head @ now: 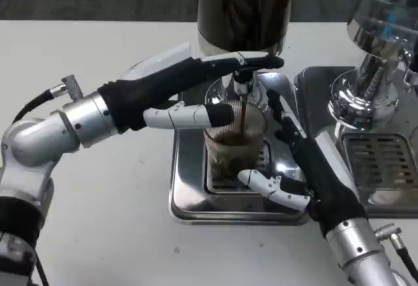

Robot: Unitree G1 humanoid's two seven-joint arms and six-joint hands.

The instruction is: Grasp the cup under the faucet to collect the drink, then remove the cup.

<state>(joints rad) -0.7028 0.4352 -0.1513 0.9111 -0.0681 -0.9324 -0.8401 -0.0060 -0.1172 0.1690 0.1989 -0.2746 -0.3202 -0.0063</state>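
Note:
A clear ribbed cup (230, 147) stands on the steel drip tray (188, 198) right under the faucet (243, 89). A dark stream runs from the faucet into the cup, which is partly filled with brown drink. My right hand (312, 172) is held open at the cup's right, thumb in front near its base and fingers beside it. My left hand (173, 89) reaches in from the left. Its long fingers (245, 59) lie stretched over the top of the faucet's lever, and its thumb (189, 115) points at the cup's left rim.
The dark drink dispenser (245, 5) rises just behind the faucet. A second chrome dispenser (373, 83) with its own grated tray (385, 162) stands close on the right, beside my right forearm. Bare white table (98, 221) lies to the left and front.

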